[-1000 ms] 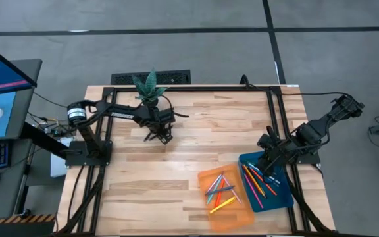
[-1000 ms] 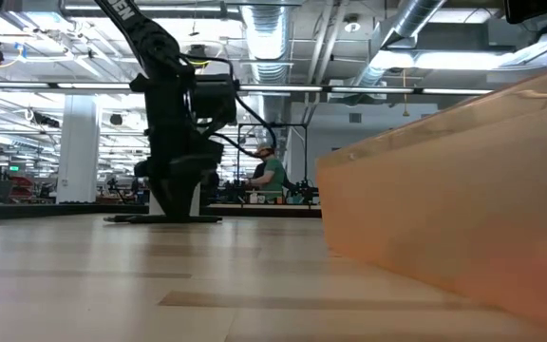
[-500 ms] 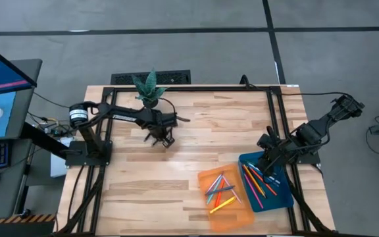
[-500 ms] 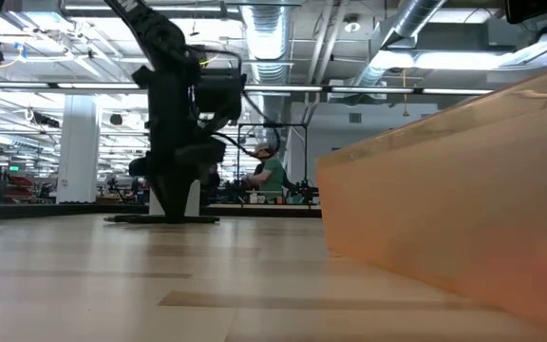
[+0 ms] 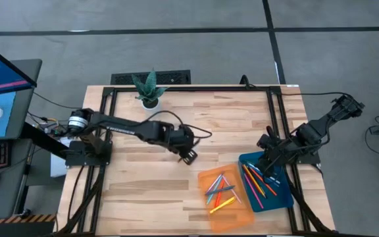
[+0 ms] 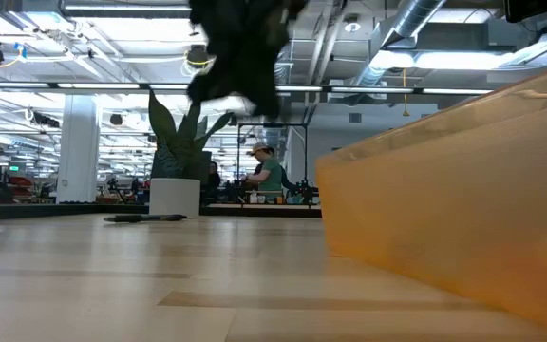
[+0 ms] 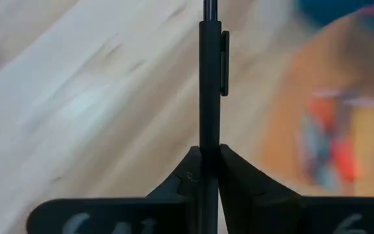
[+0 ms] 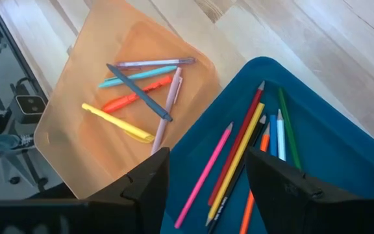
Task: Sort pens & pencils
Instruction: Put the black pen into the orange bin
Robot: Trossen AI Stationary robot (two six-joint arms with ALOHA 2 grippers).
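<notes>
One slim black pen [image 7: 210, 78], side clip showing, sits pinched in the left gripper [image 7: 204, 166] over bare wood, possibly near the blurred orange tray [image 7: 343, 110].

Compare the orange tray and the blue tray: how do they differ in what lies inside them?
The orange tray holds chunky clip pens lying crossed, yellow, red, teal, grey and pale pink; the blue tray holds slim pointed pencils lying nearly parallel. The right gripper hangs open over the blue tray, not the orange one. Both are flat, shallow trays side by side.
</notes>
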